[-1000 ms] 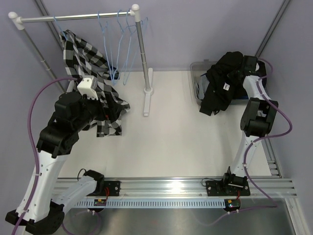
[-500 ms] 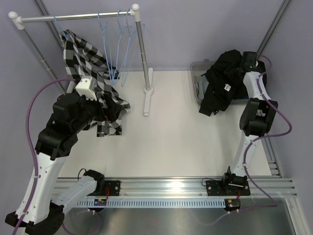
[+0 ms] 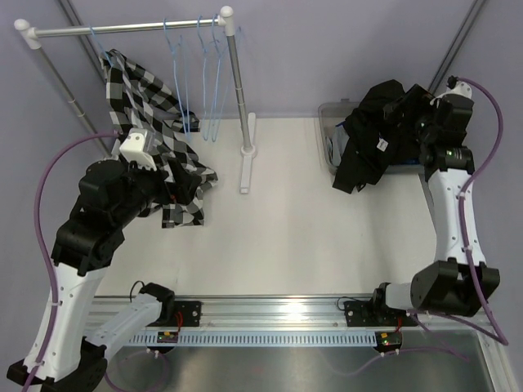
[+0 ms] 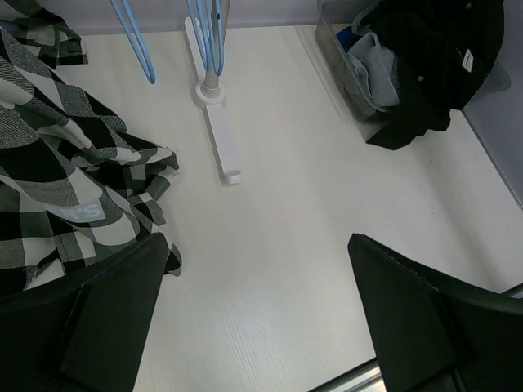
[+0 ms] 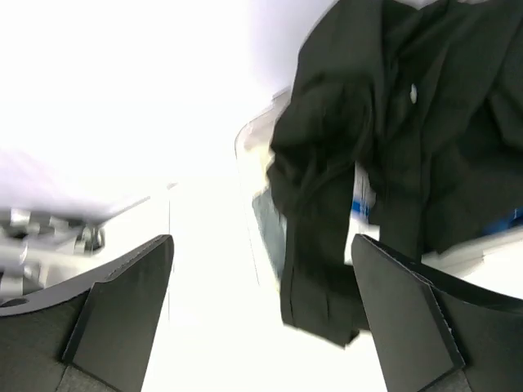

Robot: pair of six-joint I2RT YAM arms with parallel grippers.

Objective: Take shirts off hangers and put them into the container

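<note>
The right arm [image 3: 448, 192] has backed off the plain black fabric shirt [image 3: 372, 139] draped over the clear greyish plastic tub [image 3: 324, 110], with the jaws of both arms standing apart.

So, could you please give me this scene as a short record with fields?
on rail: black-and-white check fabric shirt, draped down from the left end of the silver metal rail
at tub: plain black fabric shirt, heaped on the clear plastic container, partly hanging over its rim
bare hangers: three light-blue wire hangers on the rail
left pincer: open, empty, beside the check shirt
right pincer: open, empty, near the black shirt
</note>
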